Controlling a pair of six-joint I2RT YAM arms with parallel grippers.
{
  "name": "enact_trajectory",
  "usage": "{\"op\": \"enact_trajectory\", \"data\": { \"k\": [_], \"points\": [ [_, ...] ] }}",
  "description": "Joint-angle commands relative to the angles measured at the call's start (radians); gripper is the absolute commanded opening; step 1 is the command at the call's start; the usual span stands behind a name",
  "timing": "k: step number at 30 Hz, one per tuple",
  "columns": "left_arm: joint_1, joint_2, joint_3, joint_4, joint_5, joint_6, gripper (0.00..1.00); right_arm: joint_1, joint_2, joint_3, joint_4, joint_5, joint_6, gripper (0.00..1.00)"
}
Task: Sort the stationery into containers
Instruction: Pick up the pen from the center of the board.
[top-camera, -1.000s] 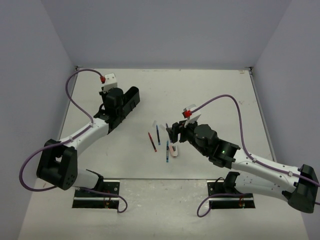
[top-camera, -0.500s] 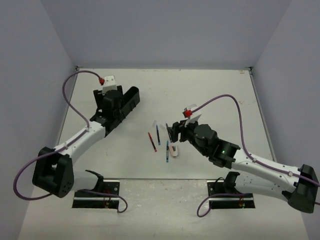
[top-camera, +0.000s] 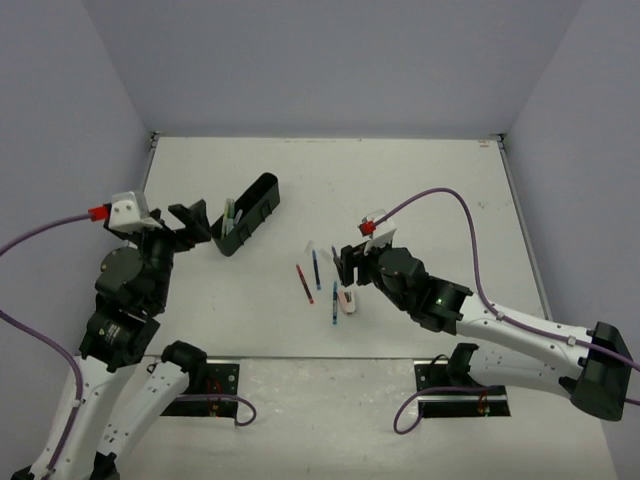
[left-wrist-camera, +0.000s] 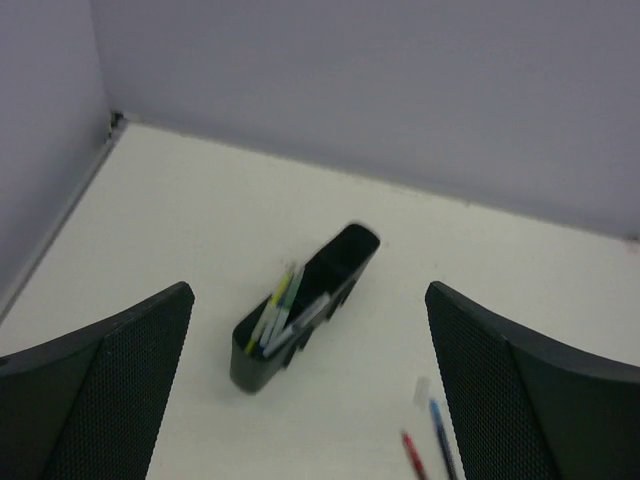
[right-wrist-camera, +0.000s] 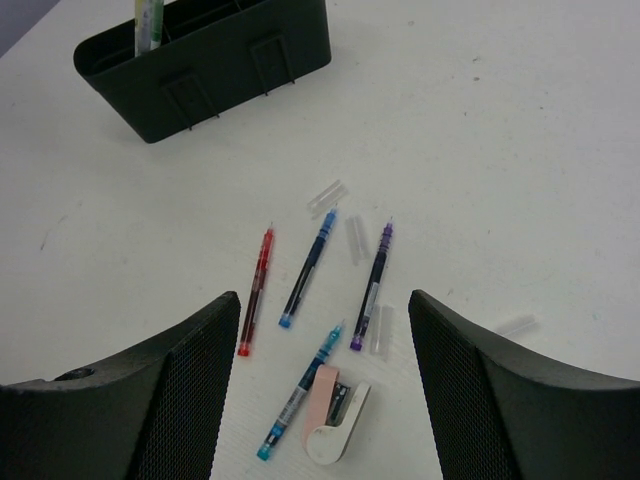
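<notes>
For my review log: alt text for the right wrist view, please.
Four pens (red, blue, purple, teal) and a stapler lie loose on the table, framed by the open jaws; beyond, the black tray holds a marker.

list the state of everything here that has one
tray, upright, pens in one end compartment
red pen, flat on table
blue pen, flat on table
purple pen, flat on table
teal pen, flat, beside stapler
stapler, on table
left gripper, open, empty
right gripper, open, empty

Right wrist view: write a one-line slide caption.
Open right gripper above red pen, blue pen, purple pen, teal pen and pink-white block; black organiser tray beyond.
</notes>
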Motion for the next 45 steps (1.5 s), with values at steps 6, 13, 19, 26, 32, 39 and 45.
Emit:
{"op": "enact_trajectory", "data": {
  "k": [6, 13, 19, 26, 32, 39, 45],
  "points": [
    [0.004, -0.016, -0.187, -0.073, 0.137, -0.012, 1.0, 0.004, -0.048, 0.049, -0.029, 0.027, 0.037, 0.71],
    [0.004, -0.015, -0.18, -0.101, 0.1, -0.032, 1.0, 0.001, -0.105, 0.017, -0.023, 0.064, 0.04, 0.74],
    [0.004, -0.044, -0.188, -0.103, 0.073, -0.044, 1.0, 0.001, -0.088, 0.017, -0.025, 0.089, 0.042, 0.77],
    [0.004, -0.015, -0.185, -0.106, 0.073, -0.046, 1.0, 0.001, -0.068, 0.025, -0.029, 0.102, 0.037, 0.77],
    [0.008, 0.021, -0.175, -0.112, 0.062, -0.047, 1.0, -0.005, -0.043, 0.063, -0.058, 0.103, 0.047, 0.77],
    [0.009, -0.033, -0.183, -0.114, 0.047, -0.056, 1.0, -0.025, -0.021, 0.063, -0.101, 0.121, 0.1, 0.77],
    [0.009, -0.032, -0.181, -0.119, 0.049, -0.058, 1.0, -0.183, 0.031, 0.089, -0.167, -0.031, 0.179, 0.76]
  ]
}}
